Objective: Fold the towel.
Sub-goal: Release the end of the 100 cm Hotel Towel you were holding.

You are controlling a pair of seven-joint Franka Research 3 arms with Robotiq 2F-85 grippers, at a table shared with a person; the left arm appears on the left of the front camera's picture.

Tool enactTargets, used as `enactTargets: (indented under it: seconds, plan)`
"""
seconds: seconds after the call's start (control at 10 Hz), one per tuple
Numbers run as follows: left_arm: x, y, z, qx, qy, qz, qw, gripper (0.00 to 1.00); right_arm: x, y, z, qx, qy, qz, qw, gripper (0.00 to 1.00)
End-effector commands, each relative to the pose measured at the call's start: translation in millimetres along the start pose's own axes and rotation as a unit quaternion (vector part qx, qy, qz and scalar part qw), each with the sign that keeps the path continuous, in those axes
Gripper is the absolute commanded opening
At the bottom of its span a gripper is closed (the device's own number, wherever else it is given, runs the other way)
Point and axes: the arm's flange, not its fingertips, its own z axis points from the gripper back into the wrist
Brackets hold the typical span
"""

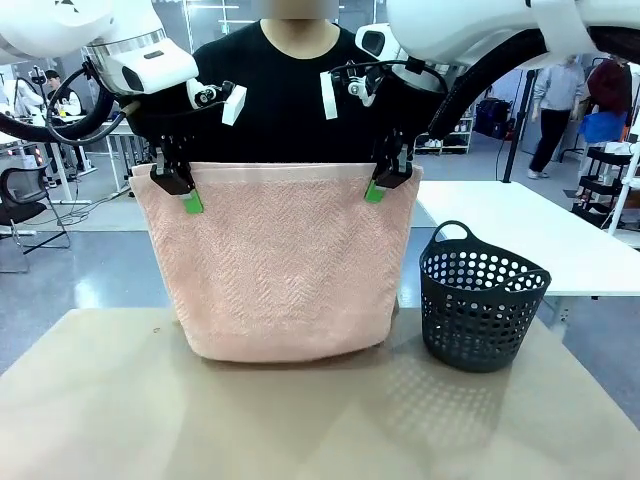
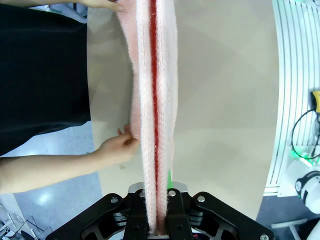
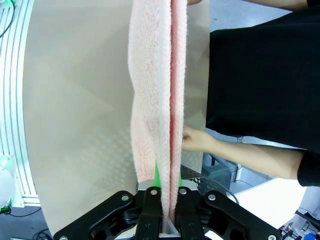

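Beige tabletop (image 1: 100, 400) lies beneath the towel (image 1: 285, 270), which hangs doubled between the left gripper (image 1: 187, 195) and right gripper (image 1: 378, 185), each clamped on 1 top corner. A person's hand (image 2: 117, 147) touches the towel's far face below the left gripper. A tug there could, I judge, pull the 2 layers from either grip.

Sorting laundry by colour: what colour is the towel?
Salmon-pink herringbone towel, clearest in front view.

One salmon-pink terry towel (image 1: 285, 270) counted; two black green-padded grippers (left gripper (image 1: 185, 195), right gripper (image 1: 380, 185)); one dark grey perforated plastic basket (image 1: 482, 312), lower, outward of the right gripper.
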Motion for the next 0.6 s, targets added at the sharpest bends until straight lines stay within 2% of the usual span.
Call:
enactTargets:
  seconds: [0.0, 0.5]
  plan:
    - [-0.2, 2.1, 2.9, 0.002, -0.001, -0.001, 1.0, 0.0, -1.6, -0.9, 1.4, -0.001, 0.0, 0.002, 1.0, 0.0]
    - [-0.2, 2.1, 2.9, 0.002, -0.001, -0.001, 1.0, 0.0, -1.6, -0.9, 1.4, -0.001, 0.0, 0.002, 1.0, 0.0]
